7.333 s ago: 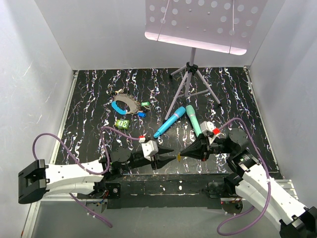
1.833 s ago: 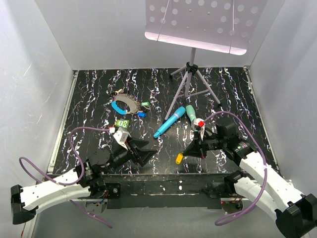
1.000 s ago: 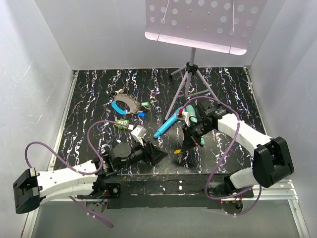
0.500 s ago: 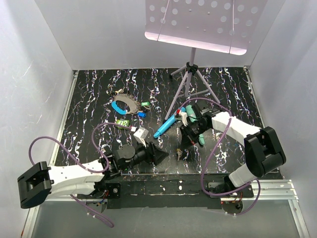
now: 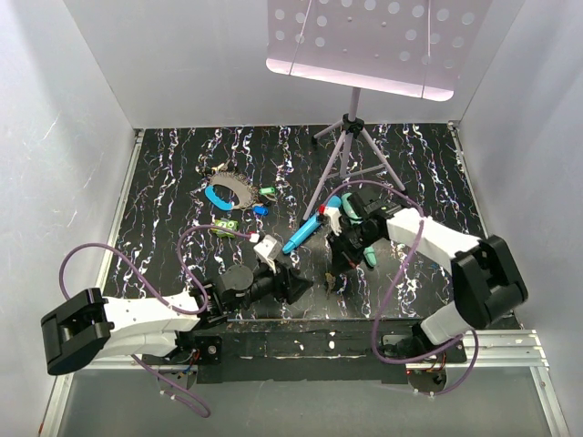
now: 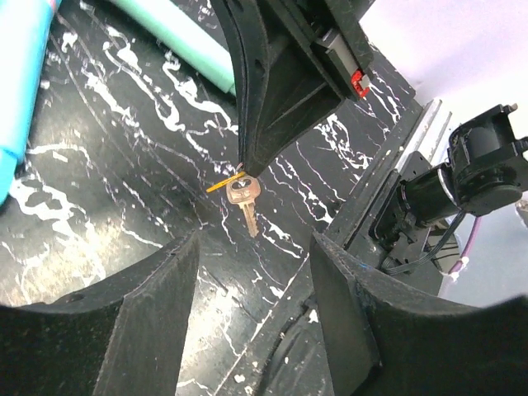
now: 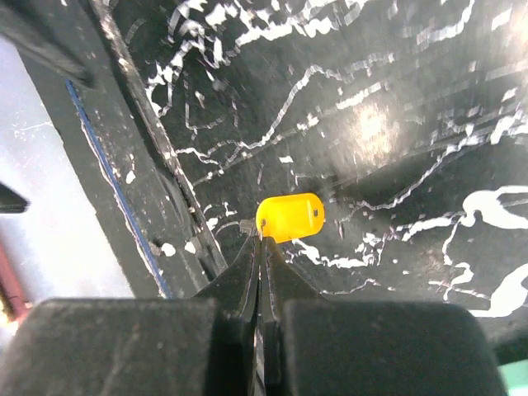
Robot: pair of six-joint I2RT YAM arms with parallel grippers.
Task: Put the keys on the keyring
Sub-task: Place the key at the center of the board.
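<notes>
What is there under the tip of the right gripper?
A small metal key with a yellow tag, with the black table below. The closed right gripper covers one edge of the tag and pinches it.

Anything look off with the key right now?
The right tool is shut on only the edge of the key's yellow tag, so it sticks out crooked below the tips. That thin pinch may slip. The keyring lies apart at the back left.
</notes>
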